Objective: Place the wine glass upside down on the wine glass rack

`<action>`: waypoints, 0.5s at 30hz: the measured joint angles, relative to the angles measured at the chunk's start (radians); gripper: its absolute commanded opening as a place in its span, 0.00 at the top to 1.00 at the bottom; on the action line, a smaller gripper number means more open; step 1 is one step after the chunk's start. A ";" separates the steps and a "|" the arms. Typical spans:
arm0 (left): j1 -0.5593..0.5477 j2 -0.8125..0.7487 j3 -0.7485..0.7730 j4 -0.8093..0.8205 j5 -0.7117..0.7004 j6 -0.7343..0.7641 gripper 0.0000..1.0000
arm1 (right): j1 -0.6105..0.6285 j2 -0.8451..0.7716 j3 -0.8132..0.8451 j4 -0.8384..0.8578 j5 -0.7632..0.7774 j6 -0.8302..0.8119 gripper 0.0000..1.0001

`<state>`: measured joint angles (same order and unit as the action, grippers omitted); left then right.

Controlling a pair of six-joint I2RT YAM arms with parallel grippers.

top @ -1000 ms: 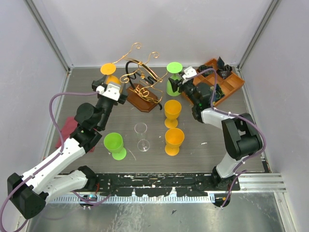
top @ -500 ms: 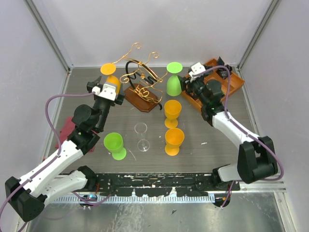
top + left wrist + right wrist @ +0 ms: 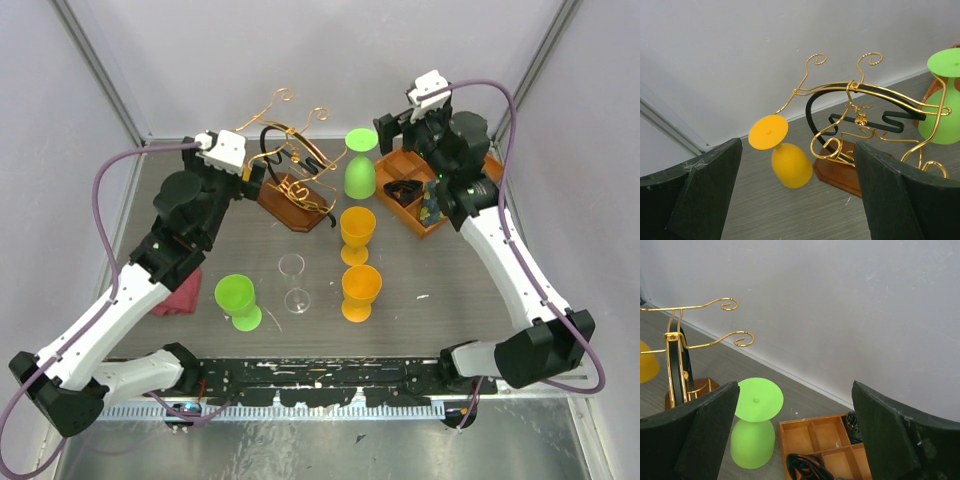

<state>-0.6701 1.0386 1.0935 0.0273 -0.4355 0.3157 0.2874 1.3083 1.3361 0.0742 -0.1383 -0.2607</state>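
The wine glass rack (image 3: 297, 172), gold wire on a brown base, stands at the back centre; it also shows in the left wrist view (image 3: 860, 120). An orange glass (image 3: 790, 164) hangs upside down at its left end. A green glass (image 3: 359, 172) hangs upside down at its right end, also seen in the right wrist view (image 3: 753, 432). A clear wine glass (image 3: 293, 283) stands upright mid-table. My left gripper (image 3: 247, 168) (image 3: 800, 210) is open and empty, raised left of the rack. My right gripper (image 3: 393, 127) (image 3: 797, 440) is open and empty, raised right of the green glass.
Two orange glasses (image 3: 357, 232) (image 3: 361, 292) and a green glass (image 3: 237, 300) stand upright in front of the rack. An orange compartment tray (image 3: 447, 196) with dark items sits at the back right. A red cloth (image 3: 175, 298) lies under the left arm.
The right gripper has pulled away from the hung green glass and risen. The left gripper stayed about where it was; the right arm lifted to the back right. The glasses stay on the rack.
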 measured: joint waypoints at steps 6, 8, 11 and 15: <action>0.000 0.013 0.114 -0.158 -0.010 -0.060 0.02 | 0.000 0.034 0.060 -0.138 0.024 0.037 0.07; 0.000 0.012 0.142 -0.224 -0.011 -0.085 0.02 | 0.000 0.034 0.067 -0.189 0.042 0.055 0.11; 0.000 0.016 0.184 -0.306 -0.008 -0.120 0.02 | 0.000 0.033 0.093 -0.288 0.059 0.087 0.13; 0.000 0.019 0.214 -0.377 0.013 -0.169 0.02 | -0.002 0.016 0.103 -0.407 0.053 0.157 0.15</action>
<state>-0.6701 1.0576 1.3075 -0.3496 -0.4229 0.1467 0.2859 1.3239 1.4391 -0.3328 -0.0849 -0.1036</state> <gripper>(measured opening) 0.982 0.867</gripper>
